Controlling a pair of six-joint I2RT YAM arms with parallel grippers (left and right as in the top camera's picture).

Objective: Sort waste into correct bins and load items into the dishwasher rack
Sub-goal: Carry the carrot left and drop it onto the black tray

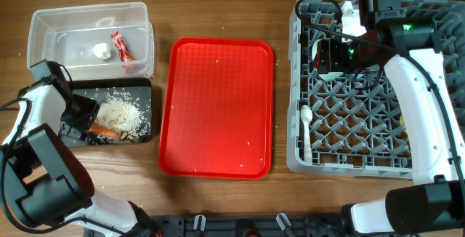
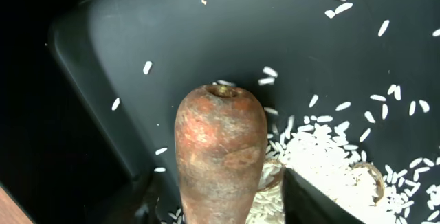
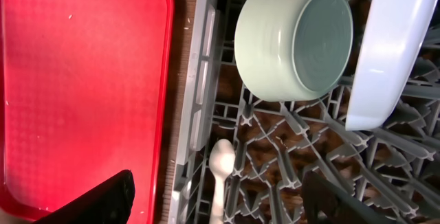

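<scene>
Overhead, the light is bright and even, falling from above, with short soft shadows under the arms and a dull sheen on the red tray (image 1: 216, 106). The tub (image 1: 36, 41) rim catches pale glare, and the focus is sharp throughout.

The left wrist view is dim. The black tray (image 2: 137, 31) swallows most light and its left side falls into near black. The carrot (image 2: 220, 148) is lit from the front and a little soft, the rice (image 2: 323, 162) is crisp, and the left fingers (image 2: 316, 203) are a dark blur.

The right wrist view is bright and saturated. The plate (image 3: 392, 45) is almost washed out, the bowl (image 3: 275, 38) carries a soft highlight, the rack (image 3: 199, 80) hollows lie in shadow, and the right fingers (image 3: 103, 196) are dark and unfocused
</scene>
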